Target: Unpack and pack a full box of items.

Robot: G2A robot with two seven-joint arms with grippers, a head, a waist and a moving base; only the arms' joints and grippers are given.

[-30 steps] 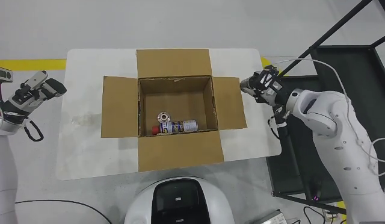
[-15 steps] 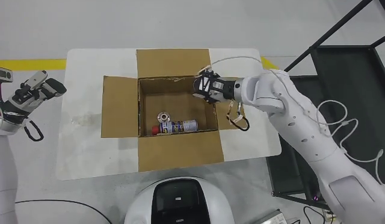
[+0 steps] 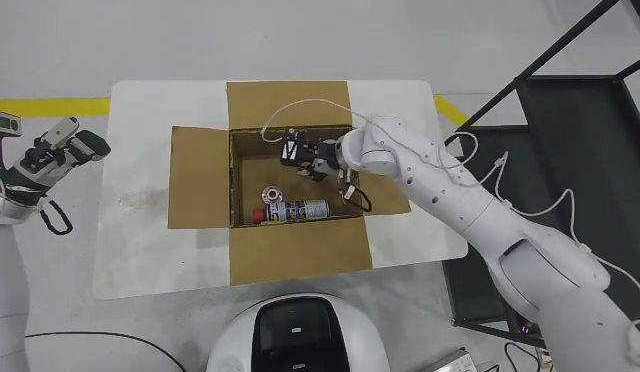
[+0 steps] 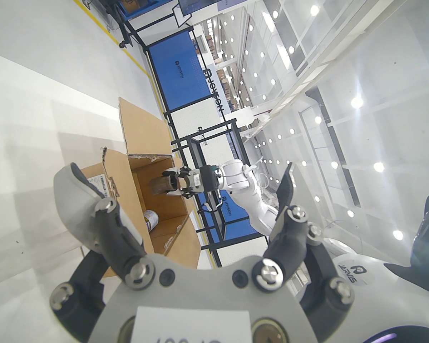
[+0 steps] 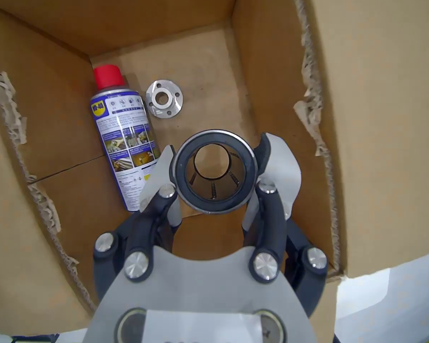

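An open cardboard box sits in the middle of the white table. On its floor lie a spray can with a red cap and a small metal flange. My right gripper hangs over the inside of the box, shut on a hollow metal cylinder with a dark rim. My left gripper stays off the table's left edge, open and holding nothing.
The box flaps lie folded outward on all sides. A black metal rack stands to the right of the table. A yellow floor line runs behind the table's left side.
My right arm has swung left from the table's right edge to above the box's interior, carrying the cylinder. The left arm has not moved.
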